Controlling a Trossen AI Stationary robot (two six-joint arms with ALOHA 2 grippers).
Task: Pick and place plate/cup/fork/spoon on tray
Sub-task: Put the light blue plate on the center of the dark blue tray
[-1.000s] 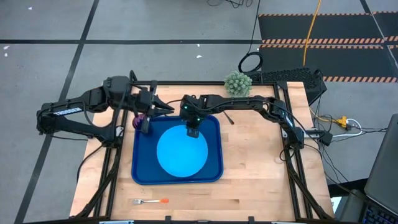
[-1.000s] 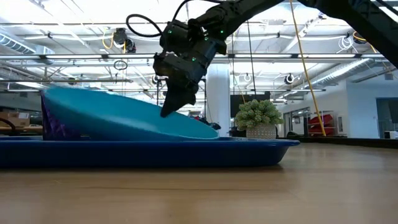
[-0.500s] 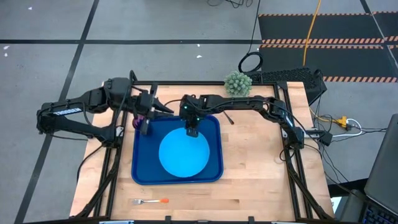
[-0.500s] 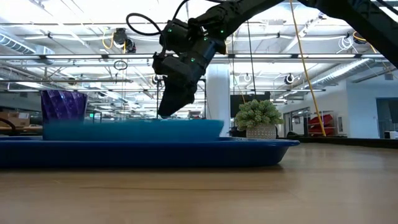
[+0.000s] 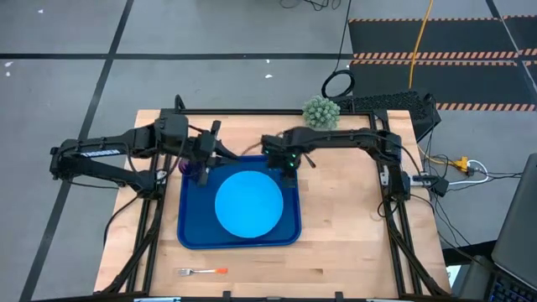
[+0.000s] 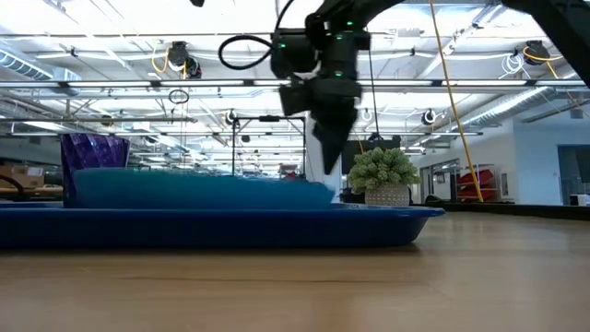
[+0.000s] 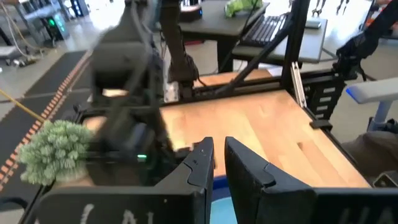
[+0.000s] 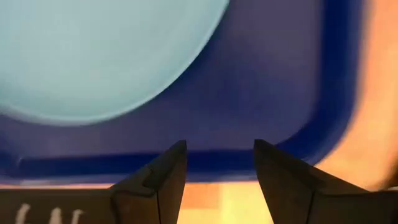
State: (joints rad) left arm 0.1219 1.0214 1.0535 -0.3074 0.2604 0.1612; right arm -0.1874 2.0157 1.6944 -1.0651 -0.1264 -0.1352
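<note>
Lying flat in the tray (image 5: 190, 235), the plate (image 5: 248, 204) is sitting near its middle, nothing gripping it. The right hand (image 5: 286, 169) is hanging over the tray's far right corner w/ fingers apart and empty. The left hand (image 5: 220, 152) is hovering at the far left corner by the cup (image 5: 192, 164), fingers slightly apart. The fork (image 5: 203, 271) is lying on the tabletop (image 5: 352, 226), well apart from the tray.

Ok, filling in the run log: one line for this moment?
plate: flat in tray | right gripper: open, above tray's far edge | left gripper: by cup | fork: on table
</note>
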